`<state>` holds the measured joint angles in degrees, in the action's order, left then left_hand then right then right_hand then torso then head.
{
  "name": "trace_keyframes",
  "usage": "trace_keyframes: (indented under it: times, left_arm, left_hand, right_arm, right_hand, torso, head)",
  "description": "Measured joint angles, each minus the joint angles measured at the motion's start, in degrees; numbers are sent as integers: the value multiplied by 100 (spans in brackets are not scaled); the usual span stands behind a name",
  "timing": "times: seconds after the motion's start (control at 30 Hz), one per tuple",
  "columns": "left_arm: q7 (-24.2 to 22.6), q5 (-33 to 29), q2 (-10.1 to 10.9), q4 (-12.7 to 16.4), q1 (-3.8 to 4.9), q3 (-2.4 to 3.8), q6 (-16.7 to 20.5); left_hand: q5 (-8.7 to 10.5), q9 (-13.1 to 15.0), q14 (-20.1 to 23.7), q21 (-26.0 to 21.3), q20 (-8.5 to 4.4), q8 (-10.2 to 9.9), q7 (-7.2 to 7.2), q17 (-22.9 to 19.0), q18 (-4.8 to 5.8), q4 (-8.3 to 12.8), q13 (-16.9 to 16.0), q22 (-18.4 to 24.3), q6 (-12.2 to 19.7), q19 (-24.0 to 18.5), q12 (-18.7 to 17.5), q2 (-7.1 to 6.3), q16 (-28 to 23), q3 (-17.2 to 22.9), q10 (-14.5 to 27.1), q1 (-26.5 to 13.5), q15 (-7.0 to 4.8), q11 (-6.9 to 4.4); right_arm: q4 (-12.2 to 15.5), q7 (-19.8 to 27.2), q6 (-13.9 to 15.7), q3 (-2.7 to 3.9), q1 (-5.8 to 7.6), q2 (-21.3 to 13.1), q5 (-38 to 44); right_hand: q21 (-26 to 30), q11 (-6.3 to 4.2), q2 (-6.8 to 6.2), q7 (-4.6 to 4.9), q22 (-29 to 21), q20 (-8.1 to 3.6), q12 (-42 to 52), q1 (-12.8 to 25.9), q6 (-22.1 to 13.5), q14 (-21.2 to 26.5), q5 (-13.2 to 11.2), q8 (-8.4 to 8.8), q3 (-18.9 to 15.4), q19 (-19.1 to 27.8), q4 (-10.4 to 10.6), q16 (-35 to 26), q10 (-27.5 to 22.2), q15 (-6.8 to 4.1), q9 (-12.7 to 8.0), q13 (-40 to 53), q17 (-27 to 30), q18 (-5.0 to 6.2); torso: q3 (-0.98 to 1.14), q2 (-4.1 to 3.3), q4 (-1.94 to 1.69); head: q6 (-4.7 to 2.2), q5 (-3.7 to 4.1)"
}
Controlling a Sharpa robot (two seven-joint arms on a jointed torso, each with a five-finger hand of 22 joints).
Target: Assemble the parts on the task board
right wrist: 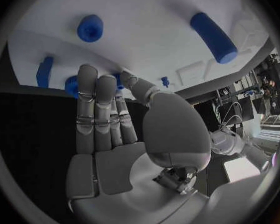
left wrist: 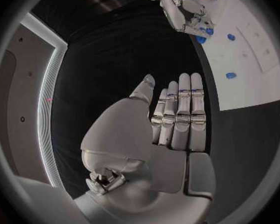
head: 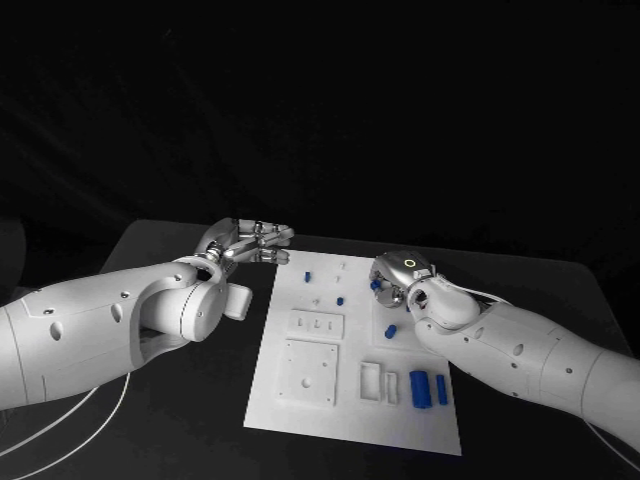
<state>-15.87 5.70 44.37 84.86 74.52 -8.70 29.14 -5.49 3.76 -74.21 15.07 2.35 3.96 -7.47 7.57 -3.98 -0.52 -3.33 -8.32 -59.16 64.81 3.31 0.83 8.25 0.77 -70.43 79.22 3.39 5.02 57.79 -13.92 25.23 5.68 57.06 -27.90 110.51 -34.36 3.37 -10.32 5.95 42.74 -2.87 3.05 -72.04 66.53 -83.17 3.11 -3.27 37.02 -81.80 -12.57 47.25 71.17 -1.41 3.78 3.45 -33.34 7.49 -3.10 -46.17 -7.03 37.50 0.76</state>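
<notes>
Overhead, the flat white rectangular task board [head: 352, 350] lies in the middle of the black table [head: 551, 290], and everything else is placed against it. The left silver hand [head: 248, 243] hovers over the dark tabletop just beyond the board's far left corner, off the plate, its fingers stretched toward the board and holding nothing. The right silver hand [head: 397, 277] sits over the board's far right part, near its right edge; from this angle I cannot tell whether its fingers close on anything. Small blue cylindrical parts lie on the board: two side by side [head: 430, 388] at its near right end, one [head: 389, 330] just beside the right wrist, and smaller ones [head: 309, 274] toward the far end. From the left wrist, the left hand [left wrist: 177, 117] is flat, fingers straight and side by side, empty, over black table beside the board's edge [left wrist: 252, 92]; the right hand [left wrist: 189, 16] shows beyond it, fingertips down at a blue part on the board. From the right wrist, the right hand's fingers [right wrist: 96, 104] reach to the board, their tips touching a small blue part [right wrist: 71, 86]; a long blue cylinder [right wrist: 213, 37] and a round blue peg [right wrist: 90, 28] lie farther on the white surface.
</notes>
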Motion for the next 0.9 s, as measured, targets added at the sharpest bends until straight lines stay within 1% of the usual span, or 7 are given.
trace_keyframes:
  times: [0.13,0.23,0.33,0.4,0.53,0.73,0.9]
  left_arm:
    - [2,-2,-2,-5,0,0,-5]
    - [3,-3,-4,-8,0,0,-7]
    - [5,-5,-6,-10,0,0,-11]
    - [6,-5,-7,-11,0,1,-13]
    - [10,-7,-7,-18,0,1,-17]
    - [19,-8,-7,-32,0,1,-21]
    - [27,-9,-7,-44,0,1,-22]
  left_hand:
    - [0,0,0,0,0,0,0,0,0,0,0,0,0,0,0,0,-3,0,0,0,0,0]
    - [0,0,0,0,0,0,0,0,0,0,0,0,0,0,0,0,-3,0,0,0,0,0]
    - [0,0,0,0,0,0,0,0,0,0,0,1,0,0,0,0,-3,0,0,0,0,0]
    - [0,0,0,0,0,0,0,0,0,0,0,1,0,0,0,0,-3,0,0,0,0,0]
    - [0,0,0,0,0,0,0,0,0,0,0,1,0,0,0,0,-3,0,0,0,0,0]
    - [0,-1,0,0,0,0,0,-1,0,0,0,1,0,0,0,0,-4,0,0,0,0,0]
    - [0,-1,0,0,0,0,0,-1,0,0,1,1,0,0,0,0,-4,0,0,0,0,0]
  right_arm:
    - [0,-4,-2,0,3,-4,8]
    - [9,-4,-1,4,6,-7,11]
    - [43,-4,20,4,9,-15,11]
    - [71,-4,49,4,8,-20,11]
    - [134,-5,134,-1,0,-33,4]
    - [284,-39,280,3,7,-100,-14]
    - [369,-99,380,55,93,-73,-34]
  right_hand:
    - [0,-10,39,-6,105,0,0,-1,22,4,0,0,16,0,-16,23,51,-4,0,-1,1,0]
    - [0,-31,125,-13,186,0,-6,-27,115,20,0,-6,27,0,-27,35,156,-21,-1,-3,1,-1]
    - [-91,-83,215,-44,354,-45,-9,-40,272,31,-6,-19,45,6,-49,62,310,-81,4,-5,-15,-17]
    - [-248,-121,251,-94,517,-94,-6,-35,430,45,-28,-33,59,-9,-87,66,475,-121,38,-5,-20,-49]
    - [-349,-83,312,-145,719,-145,18,-27,552,37,-40,-33,119,41,-170,66,538,-146,84,-4,-19,-93]
    - [-377,-81,363,-141,954,-165,22,17,563,37,-17,-31,141,61,-207,66,552,-146,88,-4,-19,-132]
    - [-340,-82,401,-149,1111,-165,22,-4,595,36,-17,-19,124,62,-223,66,553,-146,88,-1,-19,-135]
  torso:
    - [1,-15,-2]
    - [2,-25,-2]
    - [2,-35,-2]
    - [2,-41,-5]
    - [2,-53,-12]
    - [-5,-60,-18]
    - [-6,-70,-15]
  head:
    - [-6,4]
    - [-8,4]
    - [-12,10]
    - [-16,14]
    - [-29,15]
    - [-37,14]
    - [-66,1]
